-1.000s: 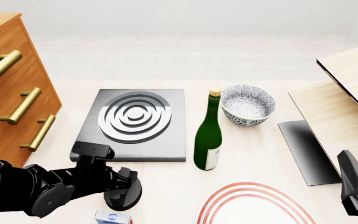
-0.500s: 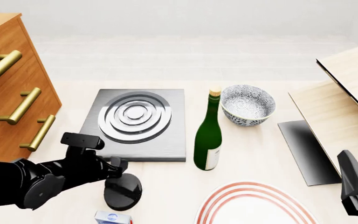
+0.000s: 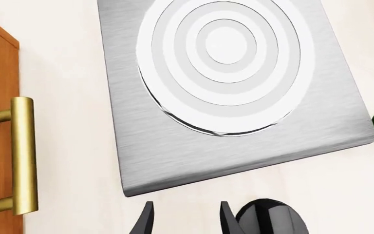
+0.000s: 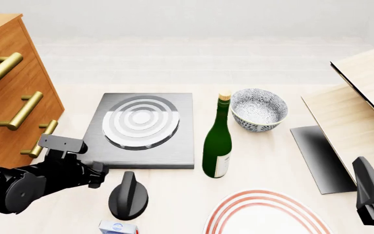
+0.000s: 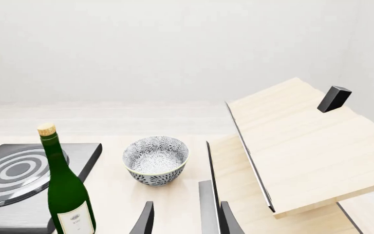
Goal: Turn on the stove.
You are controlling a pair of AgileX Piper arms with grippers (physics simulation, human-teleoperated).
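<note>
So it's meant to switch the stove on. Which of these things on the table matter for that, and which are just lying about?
Part of the job:
- stove
- knob
- left gripper

Just lying about:
- green bottle
- patterned bowl
- red-ringed plate
- drawer cabinet
- wooden boards
- small box
</note>
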